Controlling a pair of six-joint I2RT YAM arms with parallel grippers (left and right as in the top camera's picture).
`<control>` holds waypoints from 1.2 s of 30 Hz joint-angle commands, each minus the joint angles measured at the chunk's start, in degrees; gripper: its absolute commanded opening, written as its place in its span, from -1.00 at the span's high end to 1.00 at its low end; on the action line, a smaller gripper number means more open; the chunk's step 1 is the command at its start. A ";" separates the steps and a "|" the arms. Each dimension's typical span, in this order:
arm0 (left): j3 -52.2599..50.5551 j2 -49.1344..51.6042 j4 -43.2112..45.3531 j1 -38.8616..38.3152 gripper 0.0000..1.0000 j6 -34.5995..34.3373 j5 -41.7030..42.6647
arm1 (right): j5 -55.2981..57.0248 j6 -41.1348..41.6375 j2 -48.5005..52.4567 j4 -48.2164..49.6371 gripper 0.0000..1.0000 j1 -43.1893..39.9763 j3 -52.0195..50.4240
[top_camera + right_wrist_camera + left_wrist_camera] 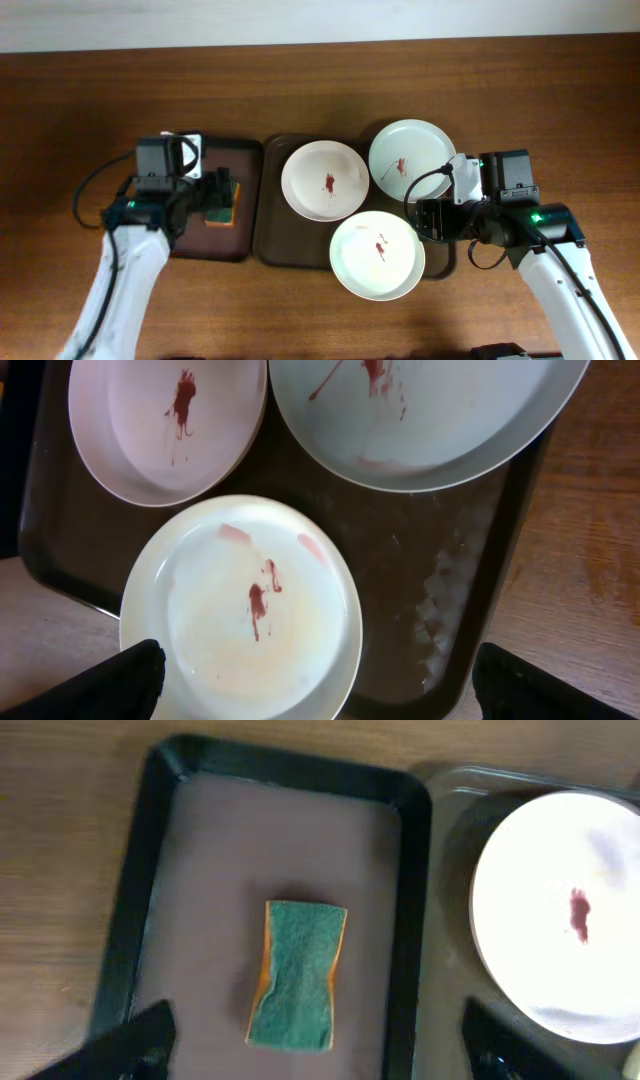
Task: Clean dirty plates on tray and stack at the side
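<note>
Plates [325,180]: three, each red-smeared, on tray [275,240]; one sponge [297,975], smaller tray [160,870].

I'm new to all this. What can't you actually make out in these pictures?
Overhead: the left arm covers part of the green sponge.
Left wrist: glare washes out the leftmost plate, and the right edge crops it.
Right wrist: the top edge crops the rightmost plate, and much of the tray lies out of frame.

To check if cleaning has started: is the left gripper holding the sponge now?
No, the sponge lies free on the small dark tray, and the left gripper above it is open.
</note>
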 commanded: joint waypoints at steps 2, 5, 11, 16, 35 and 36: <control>0.94 11.93 3.80 0.17 -0.34 0.48 0.55 | -0.72 0.39 0.09 -0.04 -0.97 0.46 1.22; 0.94 18.53 6.03 0.17 -0.15 0.48 0.57 | -0.72 0.39 0.09 -0.02 -0.97 0.46 1.22; 0.94 22.34 6.56 0.17 0.03 0.48 0.57 | -0.70 0.39 0.09 0.07 -0.98 0.46 1.22; 0.94 22.34 6.43 0.17 0.21 0.48 0.55 | -0.70 0.37 0.09 0.17 -0.97 0.46 1.22; 3.45 21.59 0.07 -4.11 0.12 0.68 -5.75 | -0.46 0.37 0.09 0.22 -0.97 0.46 1.22; 3.45 21.59 -0.02 -4.11 0.12 0.68 -5.75 | -0.46 0.37 0.09 0.22 -0.97 0.46 1.22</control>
